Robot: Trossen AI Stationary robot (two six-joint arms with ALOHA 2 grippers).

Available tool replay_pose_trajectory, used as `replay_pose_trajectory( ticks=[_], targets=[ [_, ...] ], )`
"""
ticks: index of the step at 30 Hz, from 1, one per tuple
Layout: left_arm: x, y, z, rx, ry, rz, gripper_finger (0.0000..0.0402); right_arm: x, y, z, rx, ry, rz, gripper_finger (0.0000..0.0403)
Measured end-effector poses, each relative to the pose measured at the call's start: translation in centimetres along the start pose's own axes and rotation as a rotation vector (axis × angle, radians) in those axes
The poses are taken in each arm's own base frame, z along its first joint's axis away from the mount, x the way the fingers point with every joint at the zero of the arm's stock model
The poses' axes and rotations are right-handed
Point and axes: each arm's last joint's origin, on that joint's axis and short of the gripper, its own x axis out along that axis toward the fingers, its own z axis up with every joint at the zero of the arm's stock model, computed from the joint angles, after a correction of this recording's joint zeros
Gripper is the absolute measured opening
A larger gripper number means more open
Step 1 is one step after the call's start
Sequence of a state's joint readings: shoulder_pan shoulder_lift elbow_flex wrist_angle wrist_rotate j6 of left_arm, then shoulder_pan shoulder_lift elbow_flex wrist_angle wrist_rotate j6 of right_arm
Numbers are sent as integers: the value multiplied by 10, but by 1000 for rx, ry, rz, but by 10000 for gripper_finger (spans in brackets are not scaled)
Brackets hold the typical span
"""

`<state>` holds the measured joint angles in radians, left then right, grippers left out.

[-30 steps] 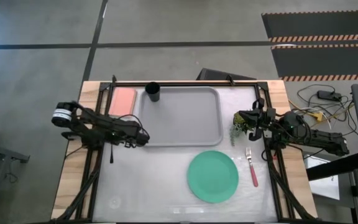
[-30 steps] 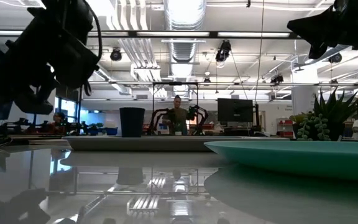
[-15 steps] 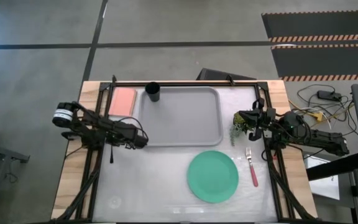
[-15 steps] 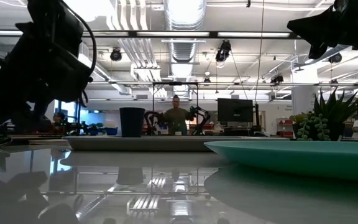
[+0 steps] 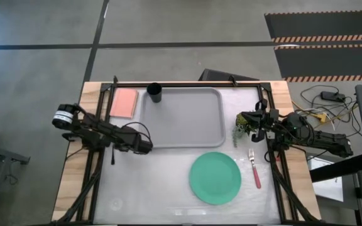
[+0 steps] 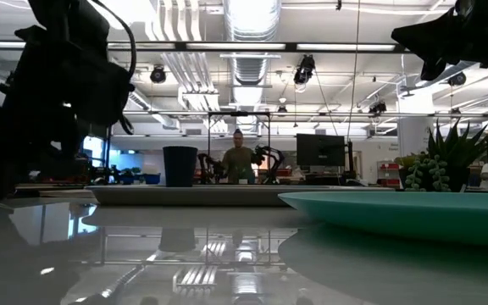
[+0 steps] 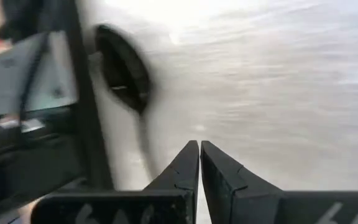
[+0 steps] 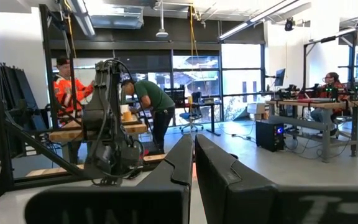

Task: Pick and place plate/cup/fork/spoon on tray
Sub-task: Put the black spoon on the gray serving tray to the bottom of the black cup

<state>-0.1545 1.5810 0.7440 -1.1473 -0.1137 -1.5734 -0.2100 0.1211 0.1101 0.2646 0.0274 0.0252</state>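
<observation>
Four task items sit on or by the tray (image 5: 184,119), a light-grey rectangle lying at the far middle of the table (image 5: 156,194).

The cup (image 5: 154,93), black and upright, stands in the tray's far-left corner; in the low view the cup (image 6: 180,166) rises above the tray's rim (image 6: 185,194).

The plate (image 5: 215,177), mint green, lies flat on the table near and right of the tray, not touching it. In the low view its edge (image 6: 413,213) fills the right foreground.

The fork (image 5: 254,168), pink-red handle toward the near side and tines toward the far side, lies on the table just right of the plate, apart from it.

The spoon (image 7: 124,71) shows in the left wrist view as a dark oval bowl with a slim handle, lying on the table beside a dark frame bar; the picture is blurred. In the high view the spoon (image 5: 113,154) is a thin dark line at the table's left edge, near the left arm.

The left gripper (image 5: 144,145) hangs over the table at the tray's near-left corner. Its fingers (image 7: 219,174) are pressed together with nothing between them.

The right gripper (image 5: 242,119) hangs at the table's right edge, beside a small potted succulent (image 5: 239,132), far of the fork. Its fingers (image 8: 219,168) are closed on nothing.

A pink pad (image 5: 125,102) lies just left of the tray. People (image 8: 151,102) stand in the room beyond the table.
</observation>
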Motion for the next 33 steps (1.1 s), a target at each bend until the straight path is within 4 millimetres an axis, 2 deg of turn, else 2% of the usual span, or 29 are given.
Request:
replay_pose_trajectory(
  ticks=[3,11,23,27,33],
  targets=[
    [2,-4,-3,6,-5,-33,0,0,0,0,-1,0,0,9],
    [8,11,-2,8,-84,100,0,0,0,0,-6,0,0,9],
    [18,13,2,-43,-216,91,0,0,0,0,-18,-1,0,9],
    [19,14,1,-80,-181,91,0,0,0,0,-18,-1,0,9],
    [14,12,-5,-70,-17,91,0,0,0,0,-18,-1,-1,9]
  ],
)
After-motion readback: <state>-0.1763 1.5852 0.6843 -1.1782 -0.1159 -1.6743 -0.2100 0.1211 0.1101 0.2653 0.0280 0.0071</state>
